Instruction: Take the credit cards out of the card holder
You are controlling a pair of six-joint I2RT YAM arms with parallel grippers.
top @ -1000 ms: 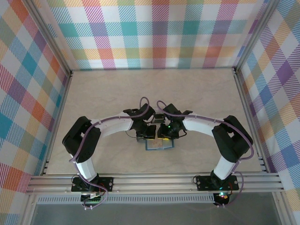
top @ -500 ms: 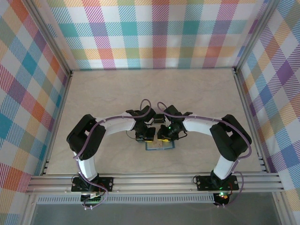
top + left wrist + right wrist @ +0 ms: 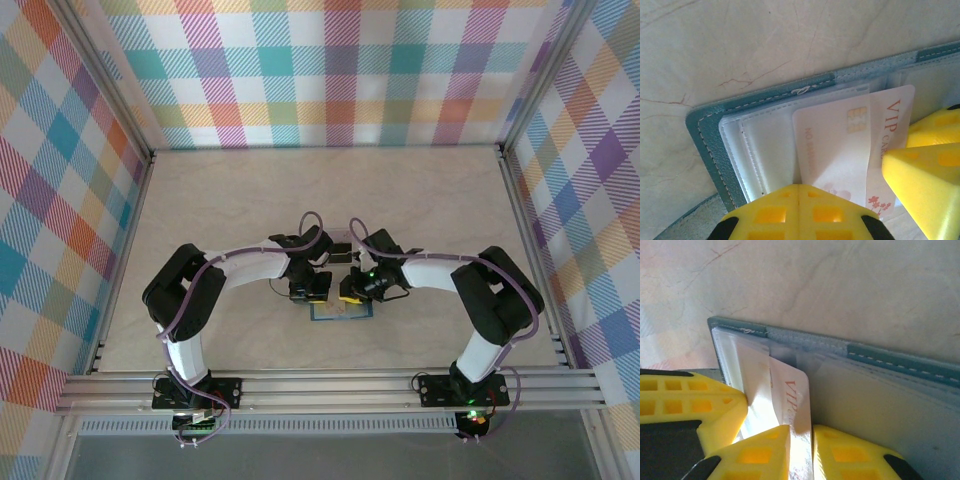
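- Step in hand: drawing the first card from the card holder [image 3: 340, 313], which lies open on the table [image 3: 250, 200], just ahead of the arm bases.
- Left gripper [image 3: 799, 189]: fully closed, holding nothing; tips set down on the holder's clear sleeve page, apparently pinning it.
- Right gripper [image 3: 800, 434]: fingers drawn in on either side of the VIP card [image 3: 840, 145], closing on its free edge.
- VIP card: partly out of its sleeve, one corner clear of the pocket.
- Next move, in my judgement: a straight pull along the sleeve opening, with the holder kept pinned.
- Clearance: the two grippers are just beside each other, with little room between. Open table lies beyond and to both sides.
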